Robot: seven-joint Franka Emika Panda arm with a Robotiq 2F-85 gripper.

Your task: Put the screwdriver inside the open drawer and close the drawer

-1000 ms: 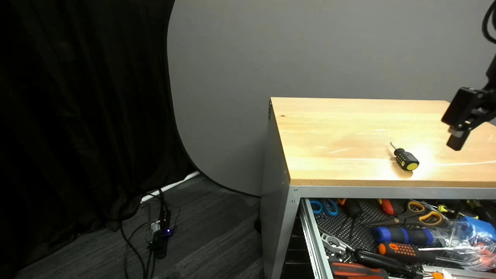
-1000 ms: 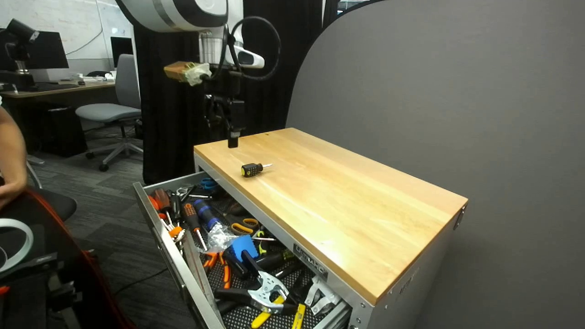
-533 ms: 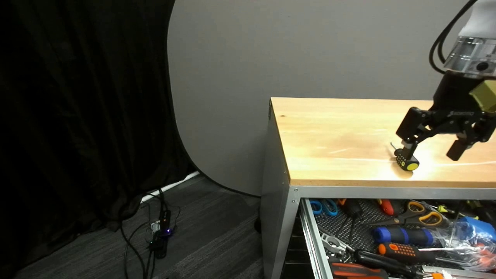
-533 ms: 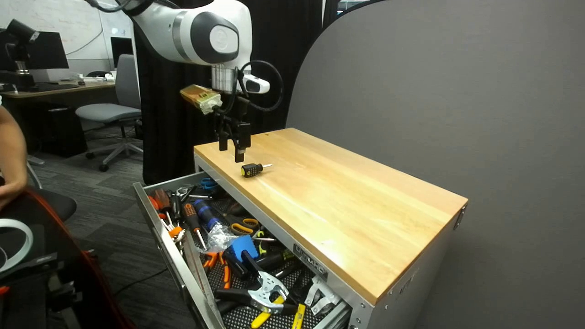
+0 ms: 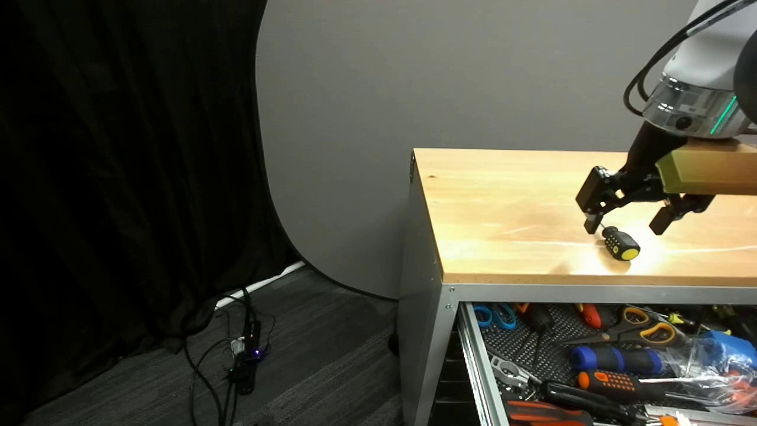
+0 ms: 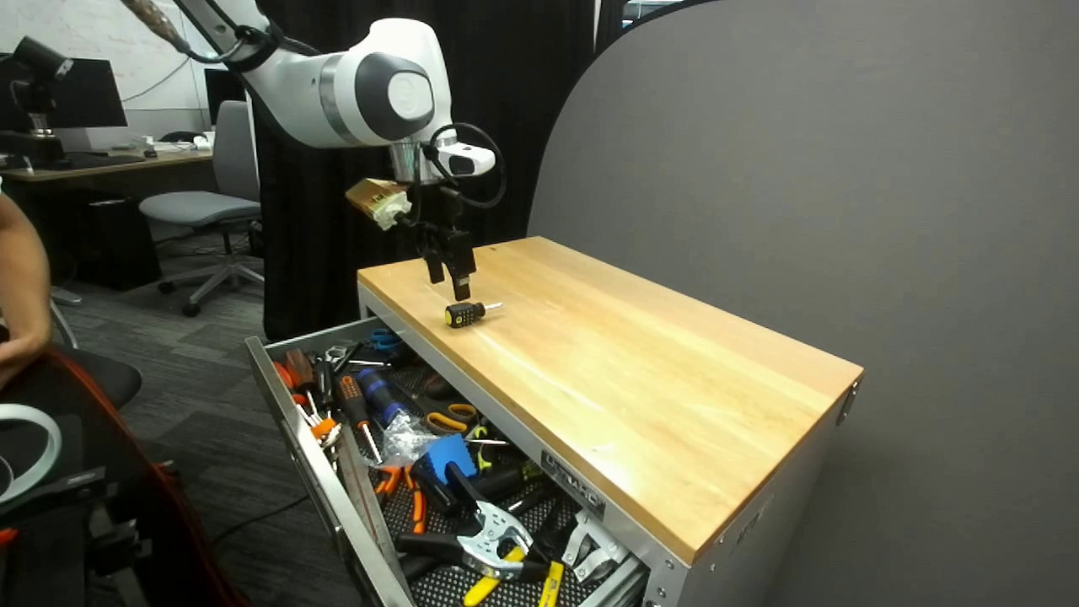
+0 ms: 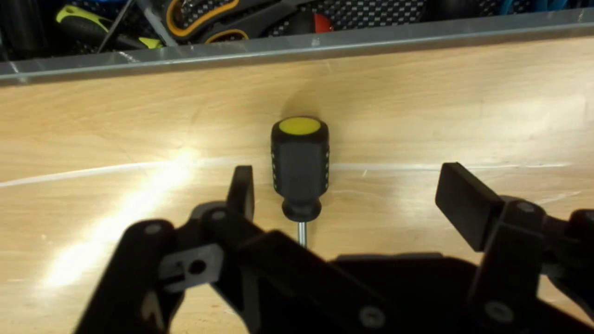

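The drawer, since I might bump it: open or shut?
Open: in both exterior views the drawer sticks out from the cabinet, tools showing inside.

A stubby black-and-yellow screwdriver point(image 7: 300, 167) lies on the wooden counter point(image 7: 394, 134), framed between the parted fingers point(image 7: 466, 204) of the tool point(image 7: 351, 190), closer to the left; scissors point(image 7: 260, 18) rest at the far side in the open drawer point(image 7: 378, 14).

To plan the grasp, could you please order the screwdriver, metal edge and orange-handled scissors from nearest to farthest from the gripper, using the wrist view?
1. Screwdriver: on the wood, below the open gripper.
2. Metal edge: bordering the wood.
3. Orange-handled scissors: past that edge, inside the drawer.
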